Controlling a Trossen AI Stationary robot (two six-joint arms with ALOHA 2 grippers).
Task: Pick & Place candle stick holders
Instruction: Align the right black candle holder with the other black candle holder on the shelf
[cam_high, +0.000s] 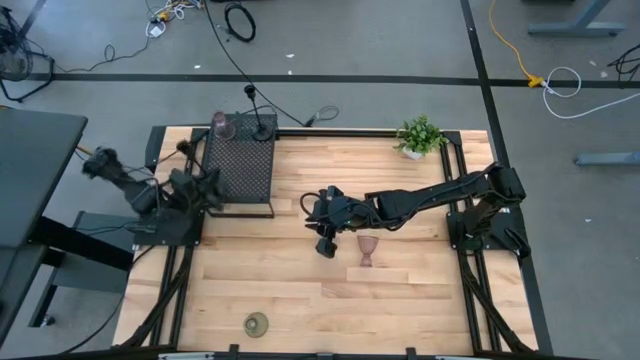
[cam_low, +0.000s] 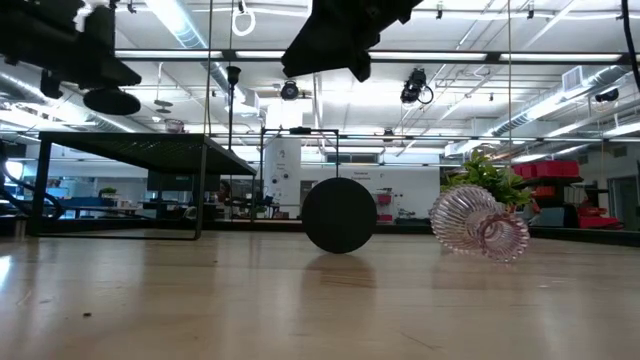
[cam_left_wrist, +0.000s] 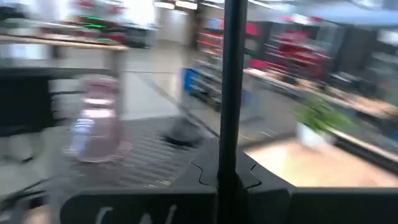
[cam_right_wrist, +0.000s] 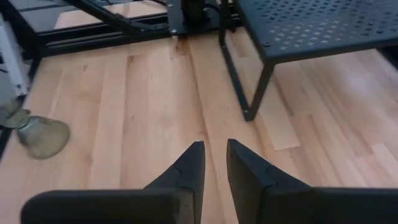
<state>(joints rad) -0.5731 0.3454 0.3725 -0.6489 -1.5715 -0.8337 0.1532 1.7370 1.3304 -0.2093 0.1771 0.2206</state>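
— Which step?
— At the mesh stand (cam_high: 240, 165), far left, my left gripper (cam_left_wrist: 227, 180) clamps a black stem holder (cam_left_wrist: 231, 74). It needs an upright set-down.
— Your right?
— My right gripper (cam_right_wrist: 214, 165), narrow and empty, hangs mid-table by the toppled pink goblet (cam_high: 368, 250).

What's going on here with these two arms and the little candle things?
A two-armed robot is sorting candle stick holders. The left gripper is shut on a thin black stem holder beside the black mesh box, where a pink goblet and another black holder already stand. The right gripper hovers open and empty over mid-table, near a tipped pink goblet. An olive-gold holder waits near the table's edge.
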